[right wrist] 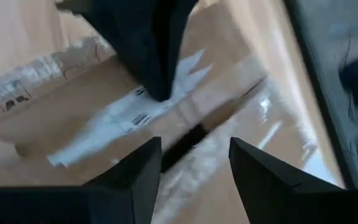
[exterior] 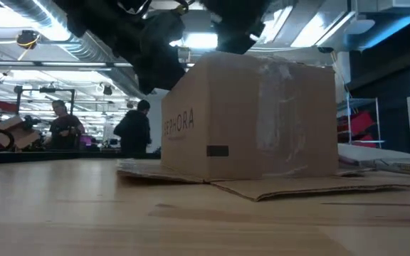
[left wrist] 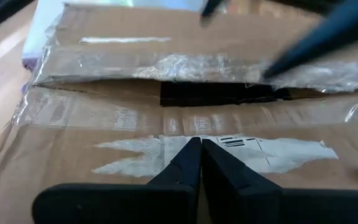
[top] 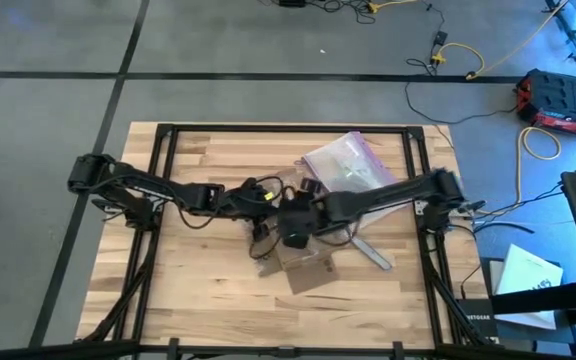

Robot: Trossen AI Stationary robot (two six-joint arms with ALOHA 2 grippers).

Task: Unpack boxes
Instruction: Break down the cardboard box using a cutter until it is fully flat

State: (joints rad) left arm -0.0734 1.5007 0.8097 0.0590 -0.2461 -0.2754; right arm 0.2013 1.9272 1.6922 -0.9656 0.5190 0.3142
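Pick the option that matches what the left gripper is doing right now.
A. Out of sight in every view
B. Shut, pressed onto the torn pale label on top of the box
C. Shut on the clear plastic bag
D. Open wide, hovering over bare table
B: the left wrist view shows the left gripper with fingers together, tips on the torn pale label on top of the box, below the gap between the flaps.
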